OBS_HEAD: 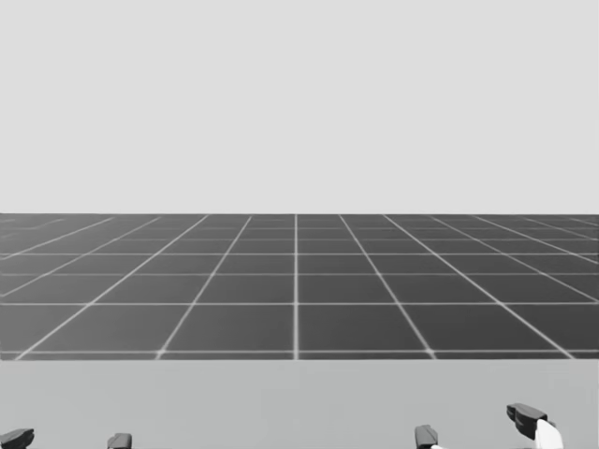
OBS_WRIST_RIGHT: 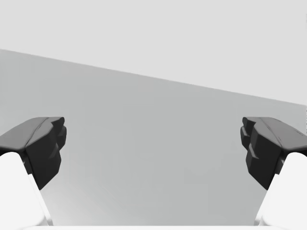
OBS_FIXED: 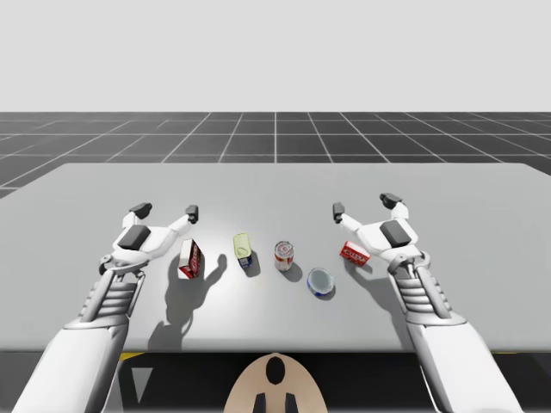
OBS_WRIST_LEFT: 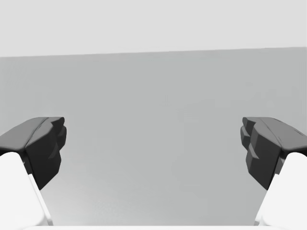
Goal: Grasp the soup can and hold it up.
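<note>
That soup can (OBS_FIXED: 284, 255) mid-frame looks stiff, slick, hefty; we'd pinch its sides midway; both jaws gape empty.

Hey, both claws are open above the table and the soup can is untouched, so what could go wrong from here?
1. The red-and-white soup can stands close between a pale yellow can and a flat blue round tin. A wide-open claw coming down may well knock one of them.
2. The small red box lies near my right claw, on the side toward the soup can, so a low sweep across could push it.
</note>
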Robot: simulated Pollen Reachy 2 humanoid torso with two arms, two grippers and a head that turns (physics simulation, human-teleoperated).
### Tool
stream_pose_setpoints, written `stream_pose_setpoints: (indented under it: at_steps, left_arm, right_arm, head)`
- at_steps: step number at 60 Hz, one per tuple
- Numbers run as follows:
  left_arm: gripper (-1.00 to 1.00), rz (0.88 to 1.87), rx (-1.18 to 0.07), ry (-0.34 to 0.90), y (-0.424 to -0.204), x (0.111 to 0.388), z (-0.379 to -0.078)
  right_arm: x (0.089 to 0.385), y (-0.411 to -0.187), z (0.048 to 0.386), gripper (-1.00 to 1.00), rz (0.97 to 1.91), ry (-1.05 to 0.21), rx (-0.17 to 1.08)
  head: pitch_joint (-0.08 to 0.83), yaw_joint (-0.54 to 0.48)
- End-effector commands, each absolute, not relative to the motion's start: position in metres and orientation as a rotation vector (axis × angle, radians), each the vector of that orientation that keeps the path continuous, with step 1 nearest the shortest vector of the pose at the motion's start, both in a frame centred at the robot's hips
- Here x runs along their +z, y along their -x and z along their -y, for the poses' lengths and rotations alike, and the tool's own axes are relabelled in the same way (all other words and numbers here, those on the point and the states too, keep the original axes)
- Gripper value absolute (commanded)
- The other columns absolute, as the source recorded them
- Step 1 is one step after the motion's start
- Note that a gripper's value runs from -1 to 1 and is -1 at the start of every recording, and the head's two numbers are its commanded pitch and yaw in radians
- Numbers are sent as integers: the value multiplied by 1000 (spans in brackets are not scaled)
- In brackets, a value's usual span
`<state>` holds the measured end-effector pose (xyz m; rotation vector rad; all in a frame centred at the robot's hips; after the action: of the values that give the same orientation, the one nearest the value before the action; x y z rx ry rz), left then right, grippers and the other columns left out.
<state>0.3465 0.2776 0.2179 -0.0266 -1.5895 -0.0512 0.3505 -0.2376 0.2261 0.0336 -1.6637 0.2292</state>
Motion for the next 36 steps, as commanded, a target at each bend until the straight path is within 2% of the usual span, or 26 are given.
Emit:
stream_pose_setpoints:
  at_steps: [1, 3, 14, 36]
  left_arm:
    - [-1000, 1579, -51, 21, -347, 218, -277]
    - [-1000, 1579, -52, 20, -347, 217, -277]
    - [-1000, 1577, -50, 28, -347, 217, -278]
    - [-1000, 1571, -56, 38, -348, 217, -279]
  right_arm:
    - [226, -348, 235, -1000, 1679, -30, 181]
    - [226, -348, 235, -1000, 1671, -60, 208]
    - [228, -348, 236, -1000, 1664, -45, 220]
    - [228, -350, 235, -1000, 1689, -5, 211]
  head:
    - [-1, -7]
    - [1, -7]
    - [57, -2]
    - [368, 9]
